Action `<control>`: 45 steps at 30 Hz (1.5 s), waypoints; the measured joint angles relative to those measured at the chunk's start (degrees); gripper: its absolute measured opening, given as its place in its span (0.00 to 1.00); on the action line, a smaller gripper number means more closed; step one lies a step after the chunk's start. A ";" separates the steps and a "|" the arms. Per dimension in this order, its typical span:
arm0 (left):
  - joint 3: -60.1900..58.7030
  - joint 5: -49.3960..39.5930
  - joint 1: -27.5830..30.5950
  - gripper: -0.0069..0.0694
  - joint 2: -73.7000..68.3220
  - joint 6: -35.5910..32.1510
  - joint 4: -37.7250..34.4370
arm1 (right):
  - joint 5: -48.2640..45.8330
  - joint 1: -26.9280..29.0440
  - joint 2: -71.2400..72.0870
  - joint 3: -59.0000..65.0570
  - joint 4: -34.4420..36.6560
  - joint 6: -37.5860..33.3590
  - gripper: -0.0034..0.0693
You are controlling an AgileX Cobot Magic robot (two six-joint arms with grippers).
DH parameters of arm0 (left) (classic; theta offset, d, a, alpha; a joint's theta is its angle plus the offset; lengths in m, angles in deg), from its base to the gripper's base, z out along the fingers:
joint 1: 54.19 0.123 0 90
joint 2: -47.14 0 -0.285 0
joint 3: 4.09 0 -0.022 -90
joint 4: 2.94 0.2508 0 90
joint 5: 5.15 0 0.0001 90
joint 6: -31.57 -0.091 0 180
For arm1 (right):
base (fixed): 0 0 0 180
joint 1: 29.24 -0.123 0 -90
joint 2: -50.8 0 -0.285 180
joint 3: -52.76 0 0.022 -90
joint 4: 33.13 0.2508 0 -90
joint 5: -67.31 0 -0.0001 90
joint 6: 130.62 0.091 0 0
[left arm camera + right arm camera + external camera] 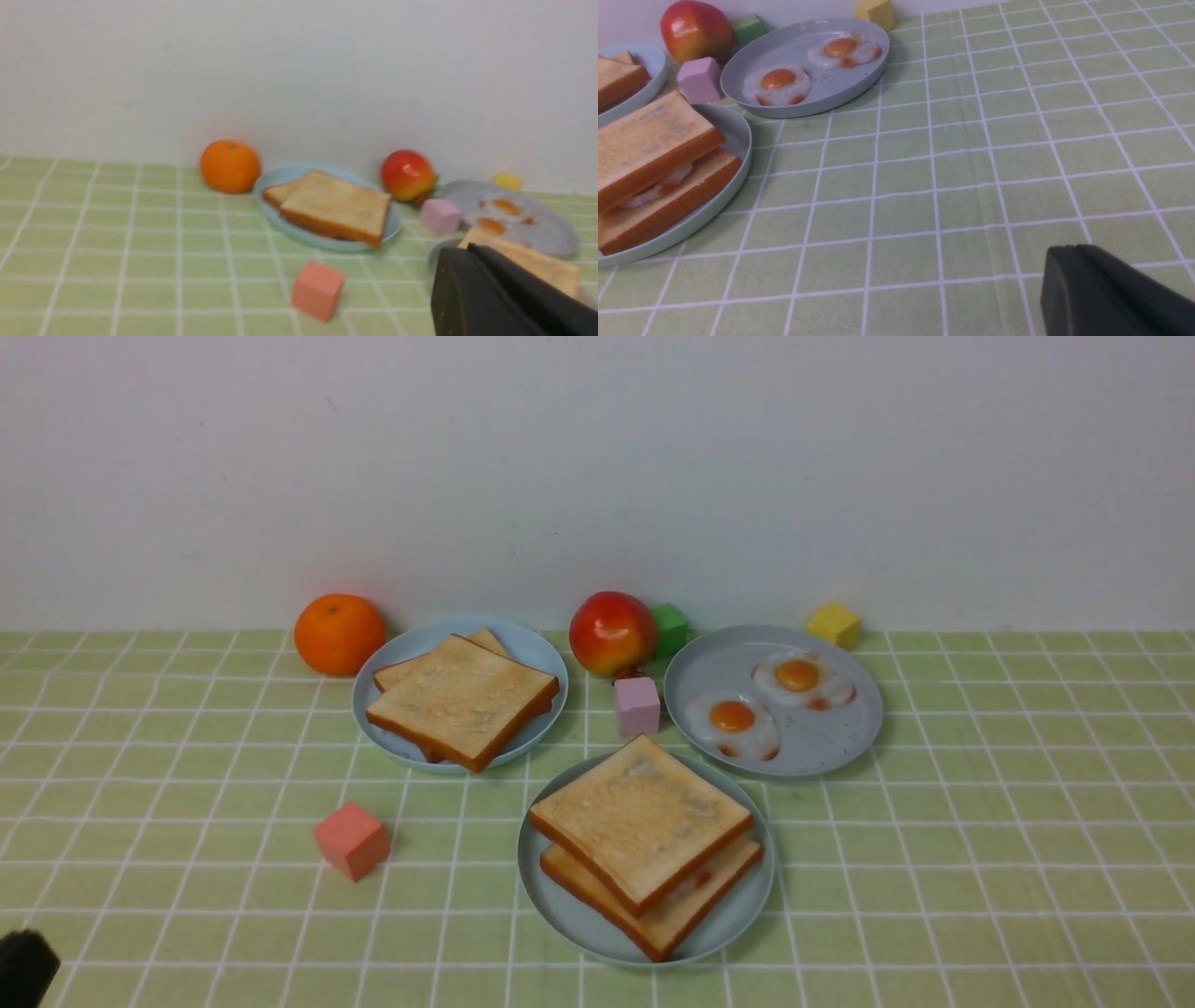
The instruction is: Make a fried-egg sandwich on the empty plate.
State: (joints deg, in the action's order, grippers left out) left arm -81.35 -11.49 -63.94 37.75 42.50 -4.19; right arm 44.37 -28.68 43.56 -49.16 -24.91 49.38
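Front view: the stacked golden-brown toast fried-egg sandwich (647, 845) sits on the round pale mint-blue plastic plate (569, 917), at 6 o'clock on the green-checked bench (980, 859); left wrist view: the black left hand (472, 254) is pressed together, holding nothing; right wrist view: the black right hand (1064, 254) likewise, at 4 o'clock of the sandwich.

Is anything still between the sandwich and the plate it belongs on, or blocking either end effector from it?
Nothing visible. The fried-egg sandwich already sits on the mint-blue plate, egg between the slices. The left end effector and right end effector are shut, clear of it, with only bare cloth between.
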 joint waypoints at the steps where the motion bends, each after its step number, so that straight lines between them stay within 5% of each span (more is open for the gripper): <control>1: -0.77 -2.40 1.50 0.07 1.14 0.00 0.00 | 0.00 0.00 0.00 0.00 0.00 0.00 0.06; 6: -1.76 -15.83 5.85 0.07 2.23 0.00 0.05 | 0.00 0.00 0.00 0.00 0.00 0.00 0.06; 45: -1.76 -15.87 5.85 0.08 2.23 0.00 -0.20 | 0.00 0.00 0.00 0.00 0.01 0.00 0.09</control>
State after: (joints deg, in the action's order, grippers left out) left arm -83.10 -27.36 -58.09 39.98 42.50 -4.39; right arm 44.37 -28.68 43.56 -49.16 -24.90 49.38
